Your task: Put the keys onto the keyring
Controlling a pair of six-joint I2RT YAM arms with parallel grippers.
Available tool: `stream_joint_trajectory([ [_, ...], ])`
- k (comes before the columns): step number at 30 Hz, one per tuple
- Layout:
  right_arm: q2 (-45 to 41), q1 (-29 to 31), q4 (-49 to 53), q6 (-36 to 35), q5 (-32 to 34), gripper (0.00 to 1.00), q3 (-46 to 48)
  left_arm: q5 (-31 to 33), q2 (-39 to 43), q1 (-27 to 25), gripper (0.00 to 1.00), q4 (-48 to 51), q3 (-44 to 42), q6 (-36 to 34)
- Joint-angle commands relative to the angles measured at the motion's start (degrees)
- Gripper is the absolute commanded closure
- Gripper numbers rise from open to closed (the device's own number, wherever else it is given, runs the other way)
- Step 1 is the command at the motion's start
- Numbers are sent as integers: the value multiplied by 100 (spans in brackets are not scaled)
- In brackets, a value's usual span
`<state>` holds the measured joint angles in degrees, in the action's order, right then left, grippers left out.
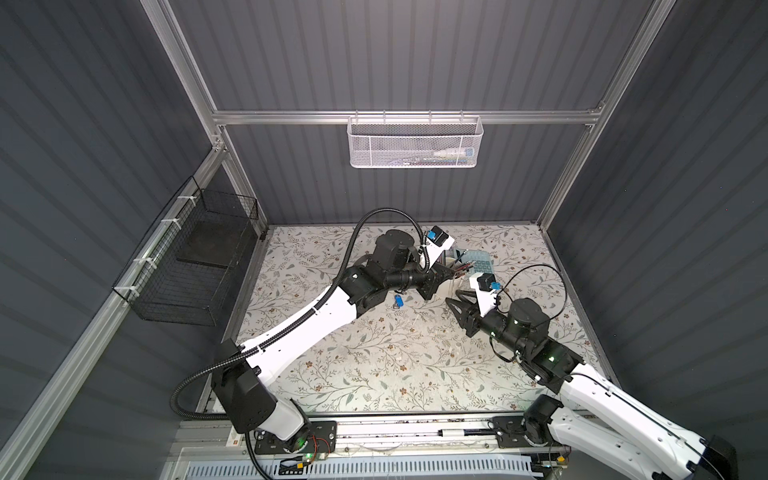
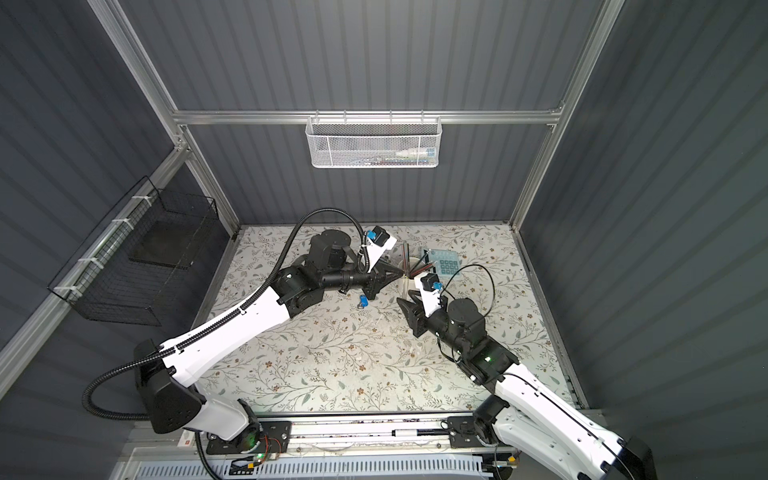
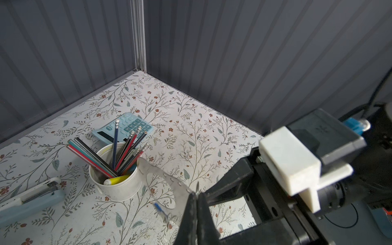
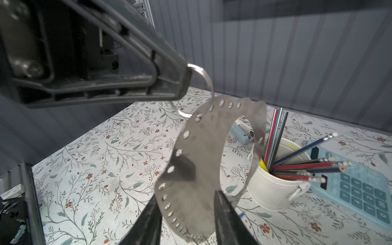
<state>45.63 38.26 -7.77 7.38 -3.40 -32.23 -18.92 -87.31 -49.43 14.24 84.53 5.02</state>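
The keyring point(image 4: 197, 152) is up off the surface point(image 1: 374, 365), towards the far middle and just on the near side of the white cup point(image 4: 273, 191). It is a flat grey oval band with a wide open centre and a row of small holes along its rim, and it stands tilted rather than flat.

The left pincer point(image 4: 186, 80) comes in from the left. Its jaws are pressed together on a small wire ring point(image 4: 206, 78), and that ring passes through one of the rim holes at the keyring's upper end. The right pincer point(image 4: 186, 197) comes in from the right and near side. Its jaws are narrow, one on each edge of the band at the keyring's lower end, but they have not closed on it yet.

In both top views one key with a blue tag point(image 1: 399, 301) lies on the surface. It is left of both pincers, close under the left arm's wrist, and apart from the keyring.

In the left wrist view a blue tag point(image 3: 158, 206) with a small ring shows low beside the keyring point(image 3: 161, 172). It is blurred, and I cannot tell whether it lies flat or hangs.

The cup holds pencils point(image 4: 307, 167). A pale blue calculator point(image 4: 360, 191) lies just to the right of the cup and farther back, and a pale blue stapler point(image 3: 31, 199) lies near the cup.
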Motion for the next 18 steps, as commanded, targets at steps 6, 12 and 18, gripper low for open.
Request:
stream_joint_trajectory([
  [6, 38, 234, -234, -159, 613, 58, 43, 410, -164, -103, 100, 167, 436, 295],
  [12, 9, 253, -260, -158, 770, 68, 89, 532, -164, -154, 100, 239, 512, 394],
  [18, 9, 257, -278, -170, 740, 88, 77, 589, -165, -176, 100, 324, 578, 387],
])
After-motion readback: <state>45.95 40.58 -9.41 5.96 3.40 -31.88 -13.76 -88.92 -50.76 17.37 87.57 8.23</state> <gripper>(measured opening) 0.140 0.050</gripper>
